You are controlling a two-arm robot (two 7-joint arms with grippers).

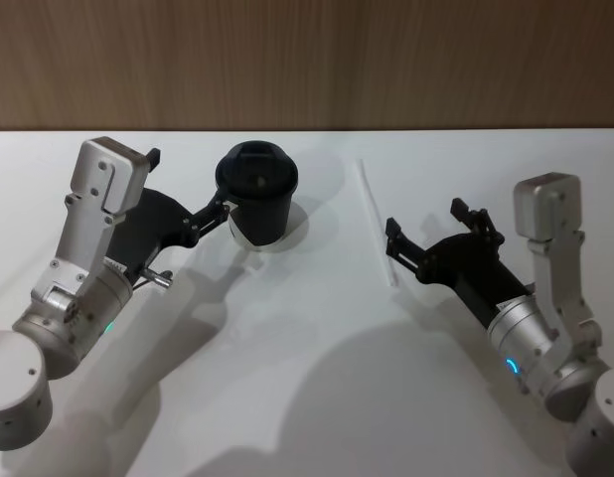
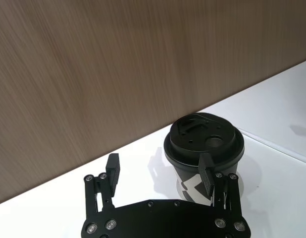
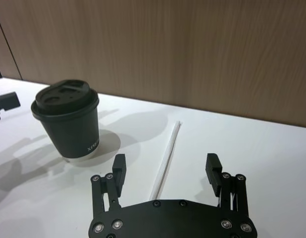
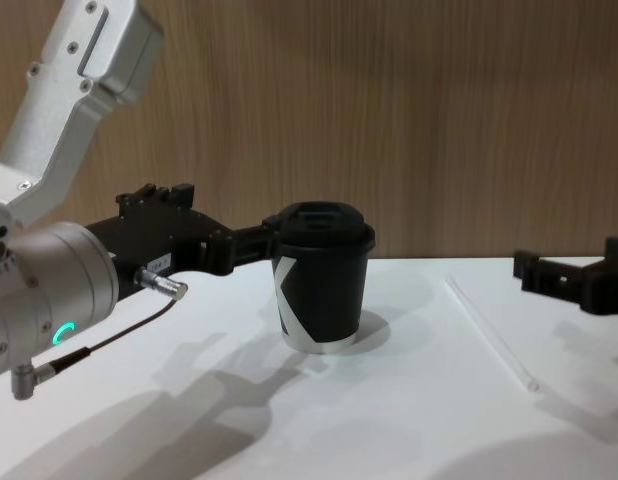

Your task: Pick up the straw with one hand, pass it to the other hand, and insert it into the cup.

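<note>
The black lidded cup (image 1: 257, 194) stands upright on the white table, also seen as cup (image 4: 322, 280). My left gripper (image 1: 190, 183) is open beside the cup's left side; in the left wrist view one of the left gripper's (image 2: 160, 173) fingers overlaps the cup (image 2: 205, 146). The thin white straw (image 1: 376, 224) lies flat on the table, to the right of the cup. My right gripper (image 1: 424, 219) hovers open just right of the straw's near end. In the right wrist view the straw (image 3: 168, 153) runs between the right gripper's (image 3: 165, 166) fingers, below them.
A wooden wall (image 1: 307, 60) runs along the table's far edge. The white table (image 1: 317, 378) stretches bare in front of the cup and between the arms. A thin dark cable (image 4: 109, 345) hangs from the left wrist.
</note>
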